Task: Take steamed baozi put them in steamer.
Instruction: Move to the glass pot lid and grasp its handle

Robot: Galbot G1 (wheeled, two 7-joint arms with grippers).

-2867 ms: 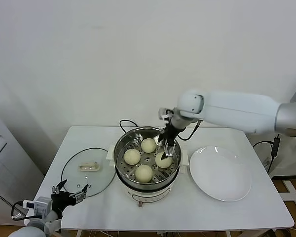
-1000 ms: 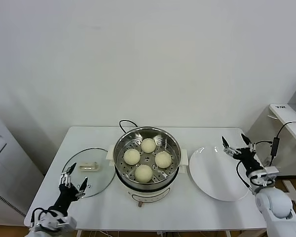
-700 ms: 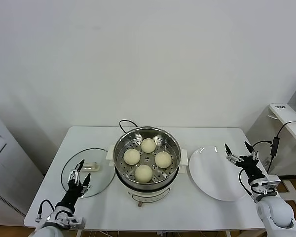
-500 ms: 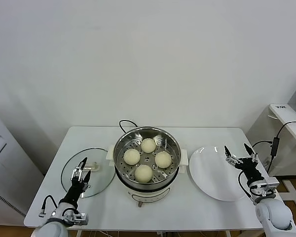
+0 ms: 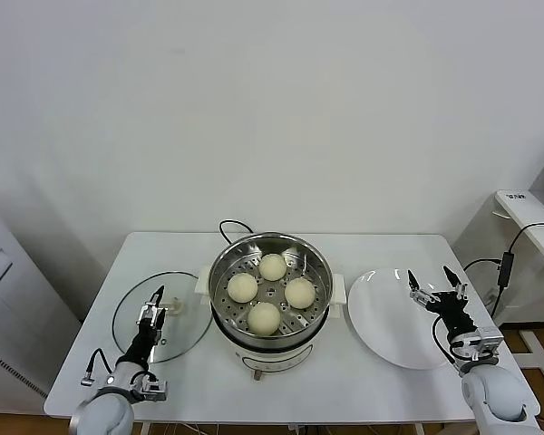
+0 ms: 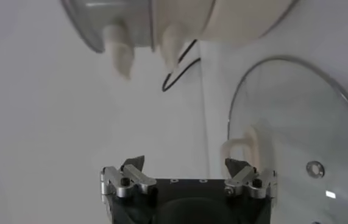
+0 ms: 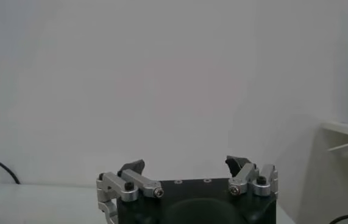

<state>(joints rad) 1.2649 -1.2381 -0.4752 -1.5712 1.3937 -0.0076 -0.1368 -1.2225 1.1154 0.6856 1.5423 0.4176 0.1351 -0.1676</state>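
Four cream-white baozi lie inside the steel steamer (image 5: 219,268) on its white base: one at the back (image 5: 273,266), one left (image 5: 243,288), one right (image 5: 300,293), one at the front (image 5: 264,318). My left gripper (image 5: 151,310) is open and empty, low at the table's front left over the glass lid. My right gripper (image 5: 432,289) is open and empty at the front right, by the plate's edge. In the left wrist view the open gripper (image 6: 186,167) faces the steamer (image 6: 137,24). In the right wrist view the open gripper (image 7: 186,168) faces the bare wall.
A flat glass lid (image 5: 140,333) with a cream handle lies left of the steamer; it also shows in the left wrist view (image 6: 295,134). A wide white plate (image 5: 390,331) lies right of it. A black cord (image 5: 231,225) runs behind the steamer.
The right arm has left the steamer after setting down the right-hand baozi and dropped to the front right. The left gripper has crept up toward the lid. Both hold open.
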